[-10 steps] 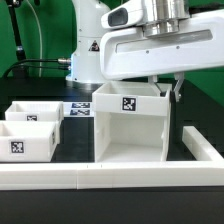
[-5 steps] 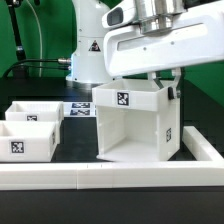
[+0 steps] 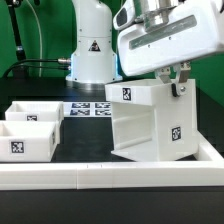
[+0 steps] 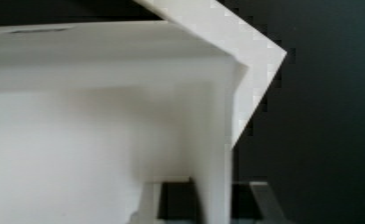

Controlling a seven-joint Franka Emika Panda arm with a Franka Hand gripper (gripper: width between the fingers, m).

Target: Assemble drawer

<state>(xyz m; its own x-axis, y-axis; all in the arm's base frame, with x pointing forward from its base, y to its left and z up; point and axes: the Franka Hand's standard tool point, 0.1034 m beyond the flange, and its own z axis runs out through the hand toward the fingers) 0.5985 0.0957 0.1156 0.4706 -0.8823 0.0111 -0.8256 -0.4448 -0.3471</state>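
A black tabletop fills the scene, with a green backdrop at the exterior view's left and the white base of the robot arm standing at the back. A long low white rail runs along the near edge of the table and turns up the exterior view's right side. The flat white marker board with its printed squares lies on the table behind the furniture parts. At the exterior view's left, two small white open trays sit side by side, one behind the other and touching or nearly so; the nearer one shows a black-and-white tag on its front wall. The tall white plastic boxy casing stands well apart from the trays, toward the exterior view's right, just inside the rail. It is turned so that one vertical corner faces the camera, and it leans rather than standing square. One tag shows near its top edge and another on its right-hand side wall. Whether its lower edge touches the table cannot be told. The two-finger gripper comes down on the casing's upper right corner. In the wrist view a thin white wall of the casing runs between the dark fingers, so the gripper is pinching that wall.
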